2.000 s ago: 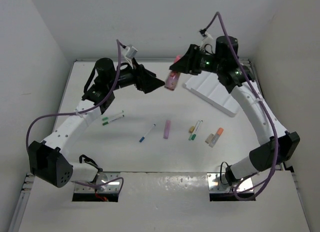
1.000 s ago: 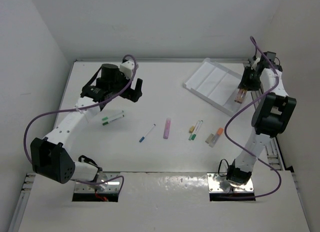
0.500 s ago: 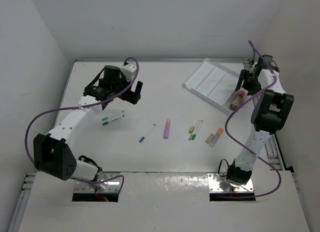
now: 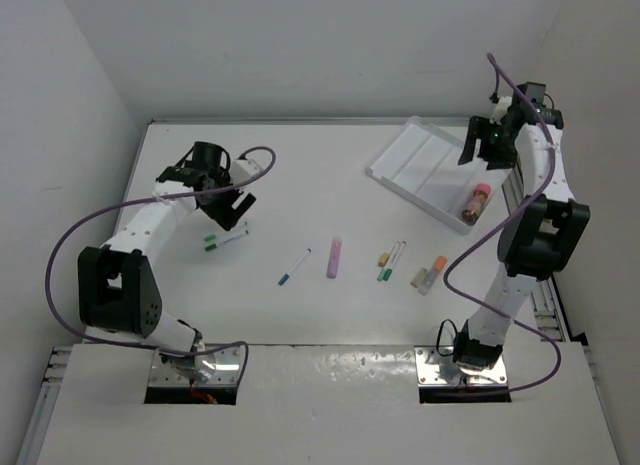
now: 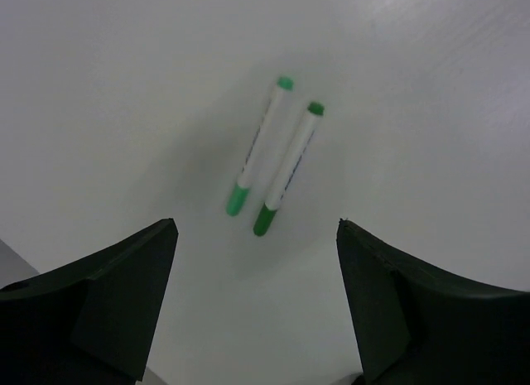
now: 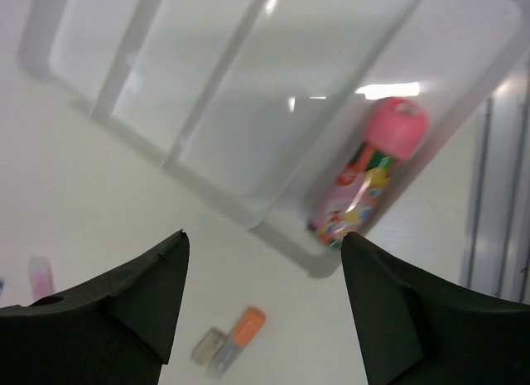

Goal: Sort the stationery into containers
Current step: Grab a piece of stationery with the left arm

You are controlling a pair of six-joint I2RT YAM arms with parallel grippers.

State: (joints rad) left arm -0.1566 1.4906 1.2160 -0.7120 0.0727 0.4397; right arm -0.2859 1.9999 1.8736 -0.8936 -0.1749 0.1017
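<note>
The pink-capped tube (image 6: 364, 174) lies loose in the tray's (image 4: 420, 165) rightmost compartment, below the right gripper (image 6: 263, 240), whose fingers are spread apart. Far from the tray, the left gripper (image 5: 257, 232) hangs wide open over two green-capped pens (image 5: 273, 157).

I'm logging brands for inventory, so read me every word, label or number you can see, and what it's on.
No text here can be read.
On the green-capped markers: faint bluish print along the barrels, too blurred to read.
On the pink-capped tube in the tray: a colourful patterned wrap, no legible words.
</note>
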